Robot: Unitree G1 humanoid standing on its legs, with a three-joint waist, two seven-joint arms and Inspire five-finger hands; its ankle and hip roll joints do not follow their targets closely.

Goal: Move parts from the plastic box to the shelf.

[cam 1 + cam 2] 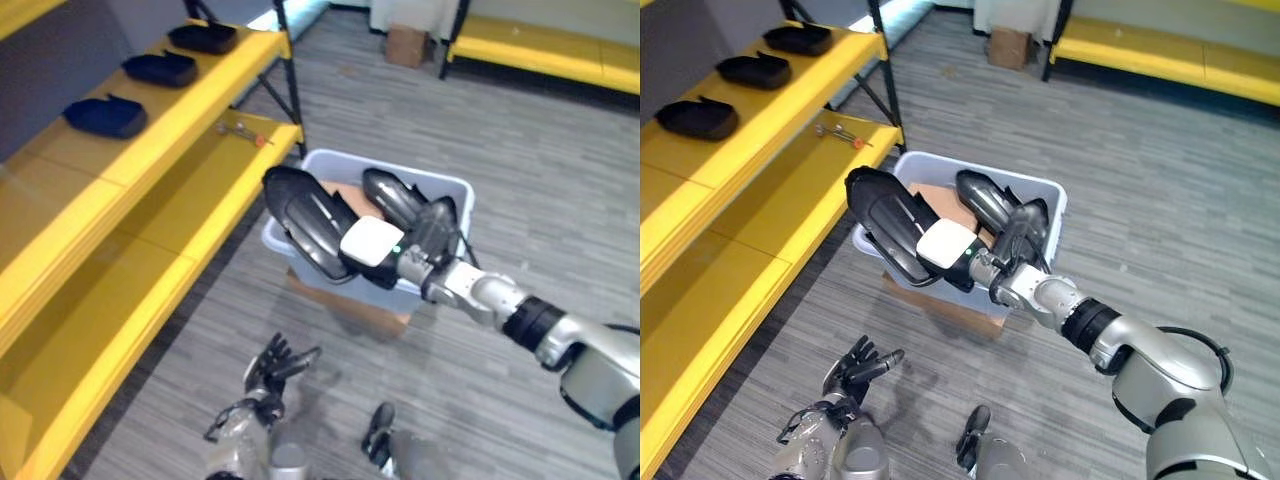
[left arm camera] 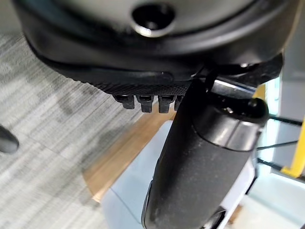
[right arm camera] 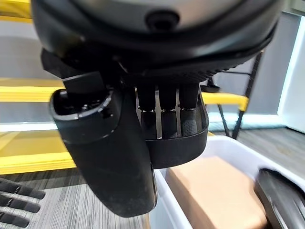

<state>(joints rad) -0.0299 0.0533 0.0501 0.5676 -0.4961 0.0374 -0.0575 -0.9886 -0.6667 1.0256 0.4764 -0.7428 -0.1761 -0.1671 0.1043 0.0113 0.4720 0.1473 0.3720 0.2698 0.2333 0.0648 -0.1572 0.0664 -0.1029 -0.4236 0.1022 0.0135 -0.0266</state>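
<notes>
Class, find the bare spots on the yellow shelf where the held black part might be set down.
Middle shelf board: bare along its front edge, crowded at the back with three black parts. Lower board: bare, save small tools near the post. Right hand grips the held part.

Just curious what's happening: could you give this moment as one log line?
right robot hand: holding black part above plastic box | left robot hand: idle, low | shelf: three parts placed

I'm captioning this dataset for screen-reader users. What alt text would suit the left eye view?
The robot's right hand holds a glossy black moulded plastic part above a pale blue plastic box on the grey floor. Yellow metal shelves on the left carry three similar black parts. The left hand hangs low.
</notes>
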